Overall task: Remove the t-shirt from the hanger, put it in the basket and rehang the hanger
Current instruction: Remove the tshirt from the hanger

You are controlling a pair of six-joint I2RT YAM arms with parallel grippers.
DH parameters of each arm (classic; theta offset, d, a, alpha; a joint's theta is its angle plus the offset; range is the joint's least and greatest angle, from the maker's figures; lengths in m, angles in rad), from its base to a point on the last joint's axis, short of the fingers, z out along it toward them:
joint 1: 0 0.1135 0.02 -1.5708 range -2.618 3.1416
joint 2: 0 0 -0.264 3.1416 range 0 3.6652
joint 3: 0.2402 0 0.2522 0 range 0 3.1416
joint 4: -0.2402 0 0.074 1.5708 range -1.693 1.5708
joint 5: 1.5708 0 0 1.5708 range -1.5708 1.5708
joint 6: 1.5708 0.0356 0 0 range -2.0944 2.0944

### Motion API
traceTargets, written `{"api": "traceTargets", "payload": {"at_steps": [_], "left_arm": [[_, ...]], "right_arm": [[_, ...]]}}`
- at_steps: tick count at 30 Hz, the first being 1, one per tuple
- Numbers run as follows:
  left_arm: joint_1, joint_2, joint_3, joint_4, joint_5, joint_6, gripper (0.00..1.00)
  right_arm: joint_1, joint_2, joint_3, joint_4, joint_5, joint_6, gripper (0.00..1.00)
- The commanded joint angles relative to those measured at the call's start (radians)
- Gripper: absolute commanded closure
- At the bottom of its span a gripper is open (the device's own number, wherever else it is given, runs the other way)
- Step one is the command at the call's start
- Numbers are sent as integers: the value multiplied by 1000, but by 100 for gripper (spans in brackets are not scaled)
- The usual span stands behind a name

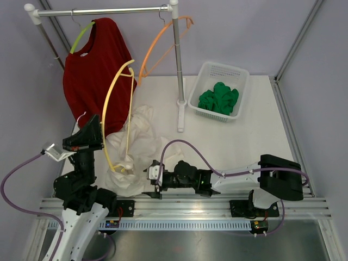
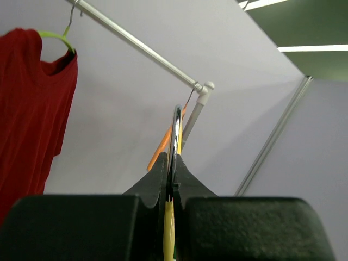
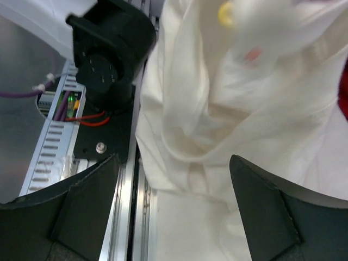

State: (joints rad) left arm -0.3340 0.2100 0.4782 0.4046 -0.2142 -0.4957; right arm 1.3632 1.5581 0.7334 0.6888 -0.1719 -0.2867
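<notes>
Garment under task: white fabric t-shirt [image 1: 142, 130], thin and soft. It lies crumpled in deep folds on the pale worktop [image 1: 234, 141], between the two arms.

Curved yellow plastic hanger [image 1: 111, 98] stands upright, its lower end sunk in those folds. Whether it is threaded through the cloth cannot be told.

Left claw [image 2: 173, 182] is clamped tight on the hanger's thin metal hook.

Right claw [image 3: 174, 163] is spread wide, gripping nothing, with the white cloth just beyond its black fingertips.

A dark red t-shirt [image 1: 92, 70] hangs on a green plastic hanger [image 1: 81, 35] from the metal rail [image 1: 103, 11], and a bare orange hanger [image 1: 155, 49] hangs alongside. A perforated white plastic basket [image 1: 246, 76] holds bunched green cloth [image 1: 219, 98].
</notes>
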Motion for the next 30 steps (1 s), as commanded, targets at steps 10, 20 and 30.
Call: {"api": "traceTargets", "payload": {"at_steps": [10,20,30], "left_arm": [[4,-193,-21,368,44,-56,100],[4,-69,135,191,41,-38,100],[4,-83,250,-139,-20,66,100]], "right_arm": [[8,-3,-91,161,127,43,0],[8,138,7,184,196,20,0],[-39,347,207,-40,56,73,0]]}}
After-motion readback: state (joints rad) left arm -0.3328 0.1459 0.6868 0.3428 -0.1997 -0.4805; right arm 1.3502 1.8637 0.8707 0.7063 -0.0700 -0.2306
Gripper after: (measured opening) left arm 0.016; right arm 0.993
